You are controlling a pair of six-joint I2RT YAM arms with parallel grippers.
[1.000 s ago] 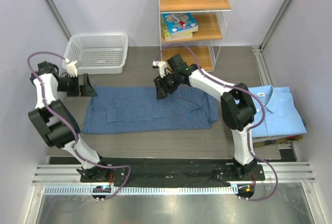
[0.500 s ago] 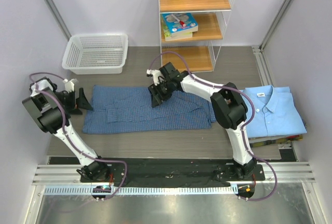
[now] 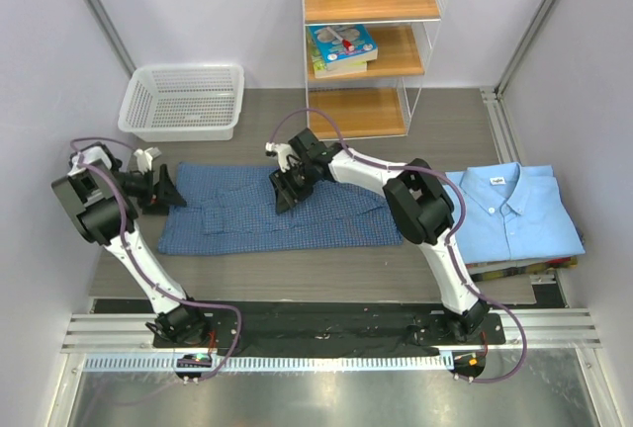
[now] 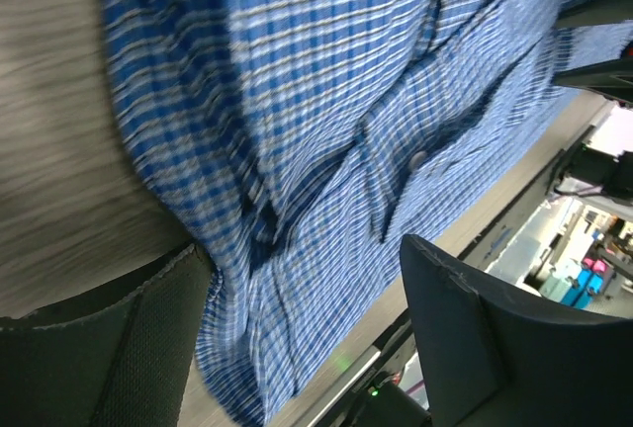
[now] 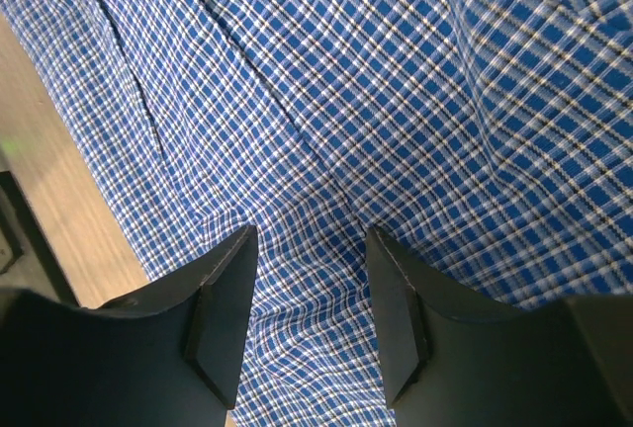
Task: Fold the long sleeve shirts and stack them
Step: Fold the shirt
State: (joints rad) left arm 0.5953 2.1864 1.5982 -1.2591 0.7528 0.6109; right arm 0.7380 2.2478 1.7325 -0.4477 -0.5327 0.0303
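Note:
The dark blue checked long sleeve shirt (image 3: 297,212) lies spread flat across the middle of the table. My left gripper (image 3: 170,193) is at its left edge, open, with the shirt's hem (image 4: 247,279) lying between the two wide-apart fingers (image 4: 109,348). My right gripper (image 3: 283,193) points down on the shirt's upper middle. It is open, and its fingertips (image 5: 223,298) rest on the checked cloth (image 5: 326,101), which ripples slightly between them. The plain light blue shirt (image 3: 519,214) lies folded at the right, collar and white label up.
A white mesh basket (image 3: 184,101) stands at the back left, just beyond the left arm. A wooden shelf unit (image 3: 371,46) with books and bottles stands at the back centre. The folded shirt rests on something flat at the table's right edge (image 3: 539,271).
My left gripper came down from beside the basket to the checked shirt's left edge, its jaws narrowing a little. My right gripper slid leftward across the shirt.

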